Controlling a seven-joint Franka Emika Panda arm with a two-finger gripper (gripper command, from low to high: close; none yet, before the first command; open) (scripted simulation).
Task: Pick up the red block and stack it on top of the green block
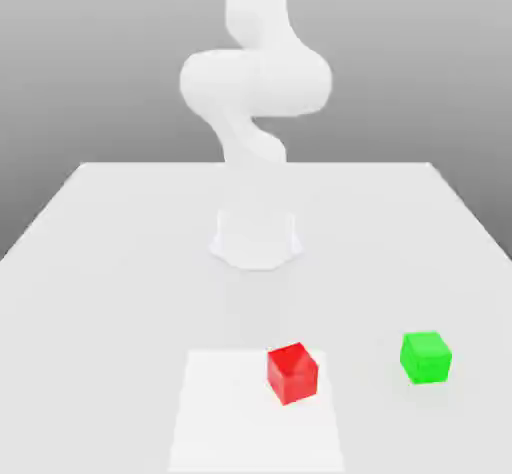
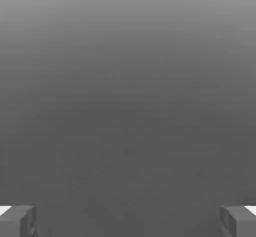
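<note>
White table (image 1: 120,252) filling the lower frame under a grey backdrop, my pale arm (image 1: 255,92) rising at upper centre, green block (image 1: 426,357) at lower right, red block (image 1: 292,373) near it at lower centre, apart, my gripper (image 2: 128,221) spread wide, holding nothing

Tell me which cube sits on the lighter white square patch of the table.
The red block. It rests at the patch's far corner toward the exterior view's right, while the green block stands apart on plain table further right.
</note>
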